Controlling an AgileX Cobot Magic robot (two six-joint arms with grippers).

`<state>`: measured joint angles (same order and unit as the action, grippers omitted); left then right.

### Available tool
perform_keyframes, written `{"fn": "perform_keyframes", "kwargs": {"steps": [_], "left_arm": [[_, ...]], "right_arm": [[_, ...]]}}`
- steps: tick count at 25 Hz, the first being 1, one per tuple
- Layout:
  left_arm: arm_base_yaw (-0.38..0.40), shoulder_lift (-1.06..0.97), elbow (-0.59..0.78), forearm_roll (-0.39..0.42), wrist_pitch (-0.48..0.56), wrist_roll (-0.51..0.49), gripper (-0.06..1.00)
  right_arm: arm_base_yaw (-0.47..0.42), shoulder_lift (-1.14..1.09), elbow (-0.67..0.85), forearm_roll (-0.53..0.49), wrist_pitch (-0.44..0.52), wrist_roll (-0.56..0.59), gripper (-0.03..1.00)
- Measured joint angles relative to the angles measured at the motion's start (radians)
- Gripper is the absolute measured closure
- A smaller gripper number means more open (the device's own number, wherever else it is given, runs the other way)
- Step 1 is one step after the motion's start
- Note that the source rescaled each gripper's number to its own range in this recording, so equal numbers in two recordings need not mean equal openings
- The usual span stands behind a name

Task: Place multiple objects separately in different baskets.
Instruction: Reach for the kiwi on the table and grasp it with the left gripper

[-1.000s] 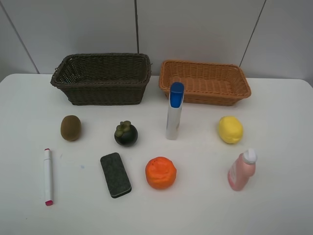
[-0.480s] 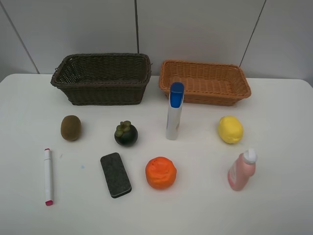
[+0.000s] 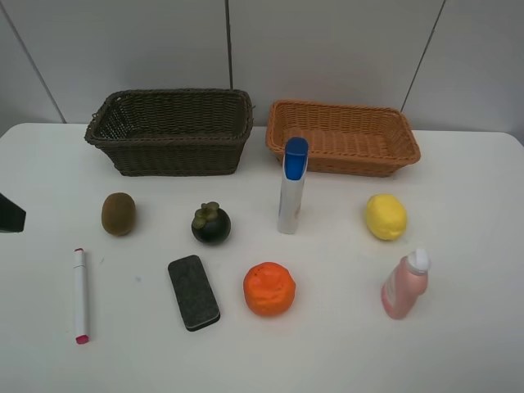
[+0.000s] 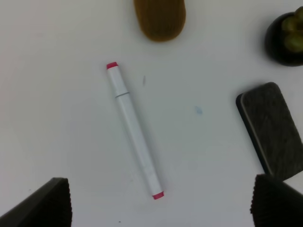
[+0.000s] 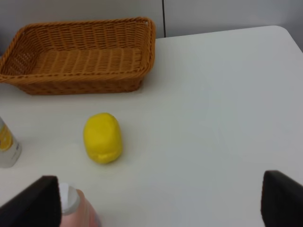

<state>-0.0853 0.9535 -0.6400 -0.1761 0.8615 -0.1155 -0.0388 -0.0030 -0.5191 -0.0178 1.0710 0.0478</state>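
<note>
Sorting is not yet begun. The left gripper [image 4: 161, 208] and right gripper [image 5: 158, 203] are spread wide and hold nothing.

- **Near row on the table [image 3: 458, 344]:** marker [image 3: 80, 295], eraser [image 3: 194, 291], orange [image 3: 269, 288], bottle [image 3: 404, 284].
- **Middle row:** kiwi [image 3: 118, 214], mangosteen [image 3: 211, 223], tube [image 3: 291, 187], lemon [image 3: 386, 216].
- **Far:** dark basket [image 3: 168, 155] and tan basket [image 3: 344, 160], neither containing anything.

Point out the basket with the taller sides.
The dark brown basket, left of the pair in the high view. Its walls rise clearly higher than those of the shallow orange-tan basket beside it.

bright even light, soft shadows
</note>
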Motion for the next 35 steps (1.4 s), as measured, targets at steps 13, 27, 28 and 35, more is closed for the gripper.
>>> {"fn": "perform_keyframes", "kwargs": {"steps": [13,27,28,35], "left_arm": [[-0.103,0.827,-0.436,-0.026,-0.074,-0.037,-0.05],[-0.106,1.061,-0.704,0.084,0.068,-0.136,-0.05],[-0.106,1.071,-0.710,0.086,0.074,-0.136,-0.05],[-0.106,1.150,-0.730,0.117,0.097,-0.154,-0.05]], "right_arm": [[0.000,0.000,0.000,0.000,0.000,0.000,-0.03],[0.000,0.000,0.000,0.000,0.000,0.000,-0.03],[0.000,0.000,0.000,0.000,0.000,0.000,-0.03],[0.000,0.000,0.000,0.000,0.000,0.000,-0.03]]}}
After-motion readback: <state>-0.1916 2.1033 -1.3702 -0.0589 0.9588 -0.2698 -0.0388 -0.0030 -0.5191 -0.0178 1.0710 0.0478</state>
